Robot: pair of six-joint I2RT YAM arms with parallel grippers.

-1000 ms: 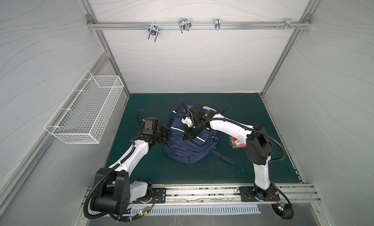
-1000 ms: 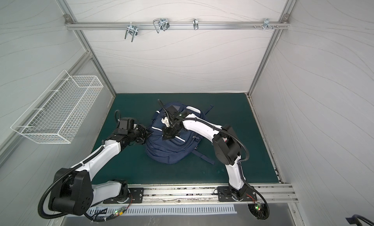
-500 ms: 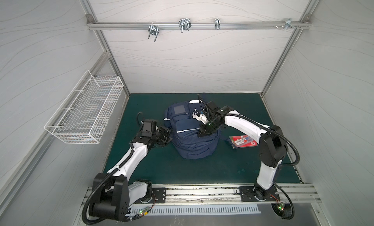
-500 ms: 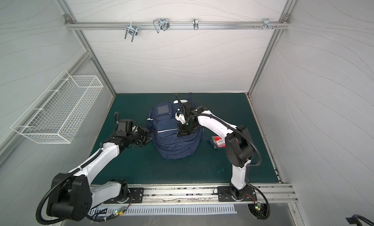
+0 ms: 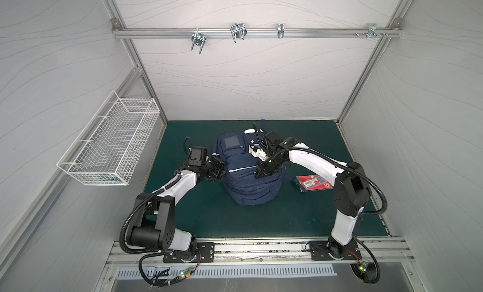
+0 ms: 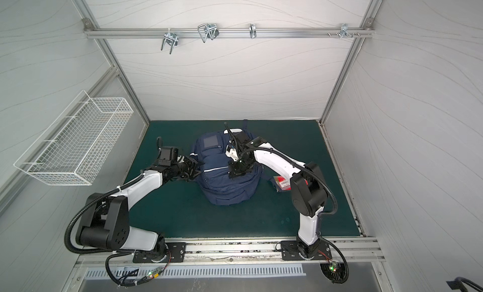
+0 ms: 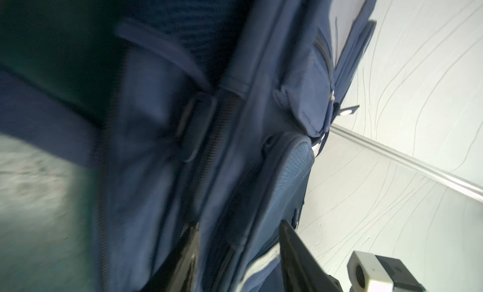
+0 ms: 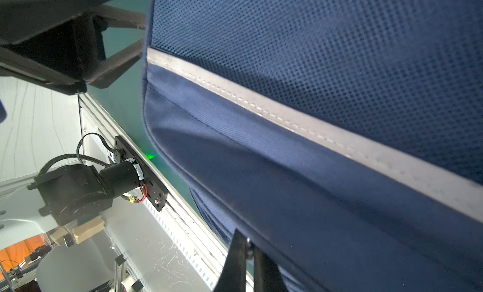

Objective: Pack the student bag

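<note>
The student bag [image 5: 251,188] [image 6: 227,191], navy with a white stripe [image 8: 287,115] and a clear window pocket [image 5: 232,141], lies on its back on the green mat in both top views. My right gripper [image 5: 261,174] [image 6: 234,174] reaches over its top front. In the right wrist view that gripper [image 8: 248,242] is shut on a small metal zipper pull at a seam of the bag. My left gripper [image 5: 218,170] [image 6: 194,170] is at the bag's left side. In the left wrist view it [image 7: 239,225] is open, jaws apart with a fold of the bag's side between them.
A flat red packet [image 5: 313,183] [image 6: 283,182] lies on the mat just right of the bag, under my right arm. A white wire basket [image 5: 112,144] hangs on the left wall. Metal hooks [image 5: 236,33] sit on the rail across the back wall.
The bag has gone from lying askew to lying straight, pulled round by my right gripper. My left gripper has opened. The red packet is now uncovered.
</note>
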